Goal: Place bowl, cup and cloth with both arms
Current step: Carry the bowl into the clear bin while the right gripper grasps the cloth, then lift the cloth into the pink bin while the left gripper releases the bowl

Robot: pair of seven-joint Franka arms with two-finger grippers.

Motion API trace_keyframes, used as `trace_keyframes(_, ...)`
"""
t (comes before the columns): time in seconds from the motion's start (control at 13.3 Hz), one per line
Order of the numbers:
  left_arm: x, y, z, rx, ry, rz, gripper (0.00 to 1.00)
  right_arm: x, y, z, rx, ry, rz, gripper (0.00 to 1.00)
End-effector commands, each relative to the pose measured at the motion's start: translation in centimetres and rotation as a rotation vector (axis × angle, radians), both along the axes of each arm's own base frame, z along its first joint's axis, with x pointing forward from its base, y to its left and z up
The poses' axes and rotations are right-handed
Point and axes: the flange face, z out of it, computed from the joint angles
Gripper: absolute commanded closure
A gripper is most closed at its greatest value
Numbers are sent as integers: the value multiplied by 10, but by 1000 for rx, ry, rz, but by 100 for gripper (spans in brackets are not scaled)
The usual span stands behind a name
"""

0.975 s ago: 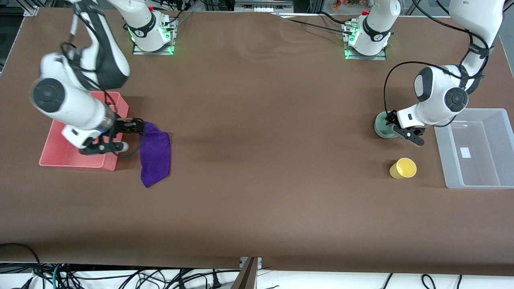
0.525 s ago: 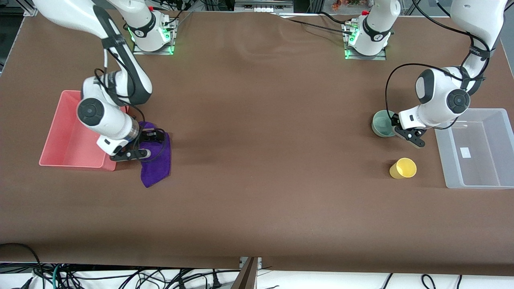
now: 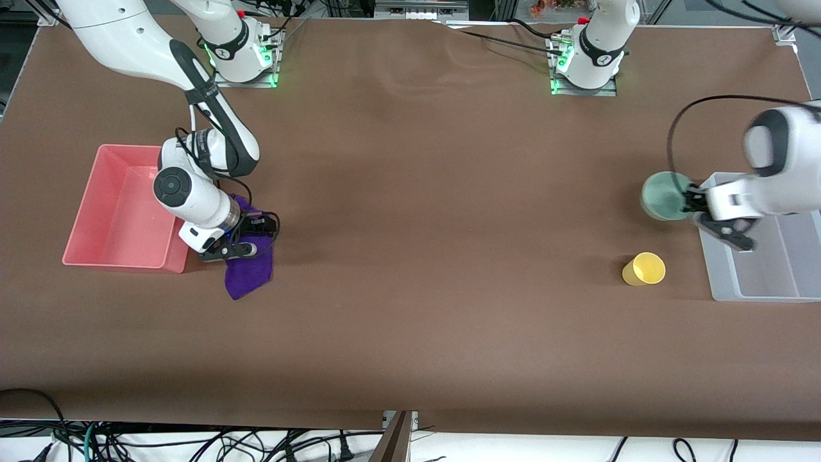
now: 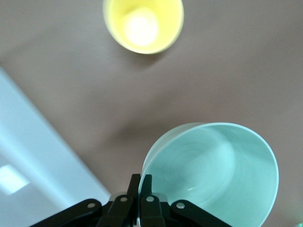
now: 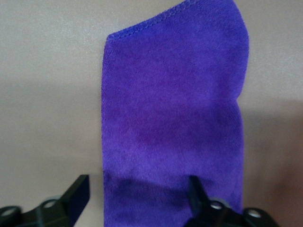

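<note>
My left gripper (image 3: 693,204) is shut on the rim of the mint-green bowl (image 3: 664,196) and holds it in the air beside the clear bin (image 3: 725,276). In the left wrist view the gripper (image 4: 141,182) pinches the bowl's (image 4: 213,175) rim, with the yellow cup (image 4: 143,23) below on the table. The yellow cup (image 3: 644,269) stands on the table, nearer to the front camera than the bowl. The purple cloth (image 3: 250,269) lies on the table beside the pink bin (image 3: 115,212). My right gripper (image 3: 247,236) is open, low over the cloth (image 5: 175,127), its fingers (image 5: 75,194) straddling one end.
The pink bin stands toward the right arm's end of the table. The clear bin stands toward the left arm's end and also shows in the left wrist view (image 4: 33,156). The brown table (image 3: 436,256) stretches between them.
My left gripper has lifted the bowl off the table and carried it toward the clear bin. My right gripper has moved from over the pink bin down onto the cloth.
</note>
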Motion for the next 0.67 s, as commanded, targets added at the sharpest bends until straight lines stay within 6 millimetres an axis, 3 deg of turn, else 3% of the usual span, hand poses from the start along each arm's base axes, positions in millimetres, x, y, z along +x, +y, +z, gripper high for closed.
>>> trace_keyframes(0.0,27,67,17,-15,-33,-46,100,-2,-1,-1,0,-8,-13,82)
trace_keyframes(0.07,34,99,15,-17,-53,-49,100,-2,-3,-4,-3,-1,-14,96)
trace_keyframes(0.15,38,125,3,-22,-54,-62,100,-1,-6,-4,-4,-2,-16,100)
trace_keyframes(0.3,38,184,-39,-39,-48,-82,100,0,-8,-3,-8,-3,-11,100)
trace_keyframes(0.45,41,217,-78,-63,-46,-87,100,1,-9,0,-9,-6,-4,100)
trace_keyframes(0.6,28,232,-109,-81,-33,-60,100,2,-9,1,-9,-8,-4,100)
